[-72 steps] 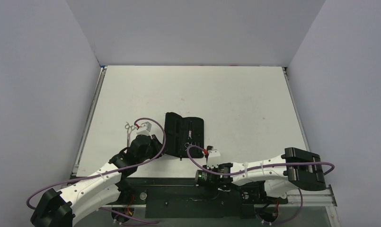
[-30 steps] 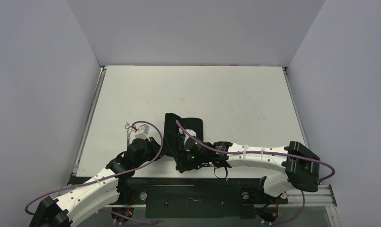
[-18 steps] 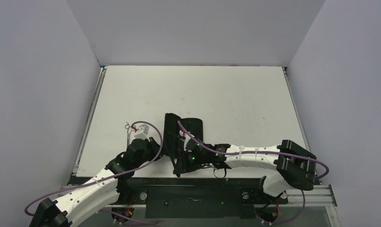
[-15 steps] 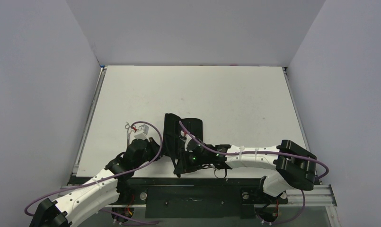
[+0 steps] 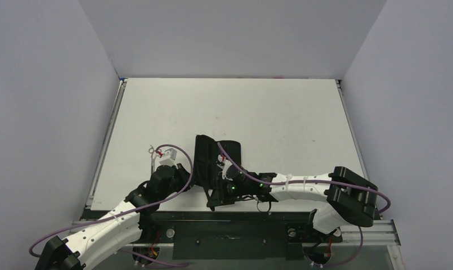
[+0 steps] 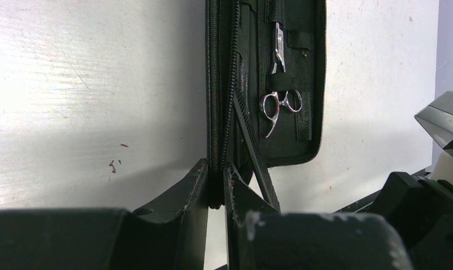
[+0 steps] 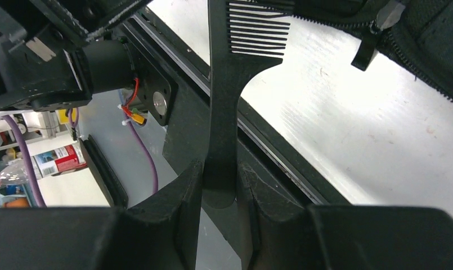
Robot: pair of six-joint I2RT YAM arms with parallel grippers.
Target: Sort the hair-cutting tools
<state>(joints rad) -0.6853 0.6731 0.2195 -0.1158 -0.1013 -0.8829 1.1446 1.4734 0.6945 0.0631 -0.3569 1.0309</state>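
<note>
The black zip case (image 5: 231, 153) lies open near the table's front, with its left flap tilted up. My left gripper (image 6: 215, 188) is shut on that flap's zip edge (image 6: 214, 112). One pair of silver scissors (image 6: 277, 101) sits strapped inside the case. A second silver pair (image 5: 151, 151) lies on the table left of my left wrist. My right gripper (image 7: 219, 175) is shut on the handle of the black comb (image 7: 227, 84). The comb's toothed end (image 6: 256, 157) reaches into the case's near end. In the top view my right gripper (image 5: 217, 189) is at the case's front edge.
The table's dark front rail (image 7: 280, 152) and the arm bases run just below the comb. White side walls (image 5: 49, 112) enclose the table on the left, right and back. Purple cables (image 5: 182, 169) loop over both wrists.
Since the earliest frame my right gripper has swung left from the front edge to the case with the comb. The case's left flap has stayed tilted up. Over the last second almost nothing moved.
</note>
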